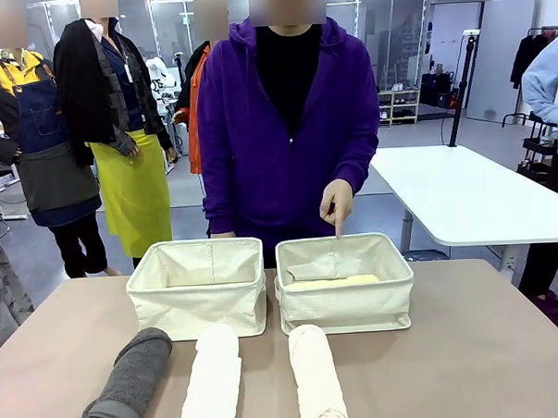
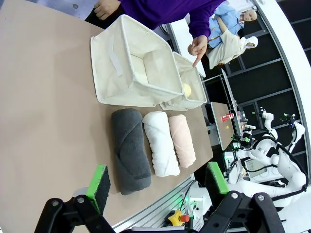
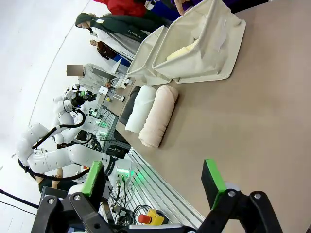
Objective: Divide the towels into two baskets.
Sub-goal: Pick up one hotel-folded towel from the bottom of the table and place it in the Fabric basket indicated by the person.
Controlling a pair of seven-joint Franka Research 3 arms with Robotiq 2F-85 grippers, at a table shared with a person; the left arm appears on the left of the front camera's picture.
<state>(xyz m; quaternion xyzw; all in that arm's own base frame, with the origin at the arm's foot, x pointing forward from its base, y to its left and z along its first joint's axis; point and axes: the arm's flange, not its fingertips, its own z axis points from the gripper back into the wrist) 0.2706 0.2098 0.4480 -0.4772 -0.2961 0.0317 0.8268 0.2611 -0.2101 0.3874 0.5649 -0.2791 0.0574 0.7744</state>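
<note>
Three rolled towels lie side by side at the table's near edge: dark grey [image 1: 127,382], white [image 1: 212,378] and pale pink [image 1: 317,376]. A pale yellow towel [image 1: 330,283] lies inside the right basket [image 1: 345,303]. Beside it, the left basket [image 1: 198,300] shows nothing inside. A person in a purple hoodie points a finger [image 1: 336,220] down at the right basket. My left gripper [image 2: 158,182] hangs open above the near table edge, short of the grey towel [image 2: 130,148]. My right gripper [image 3: 153,177] is open over bare table, apart from the pink towel [image 3: 158,115].
The brown table [image 1: 489,348] has free room to the right and left of the towels. A white table [image 1: 464,196] stands behind at the right. The person's other hand [image 2: 104,8] rests near the far table edge behind the baskets.
</note>
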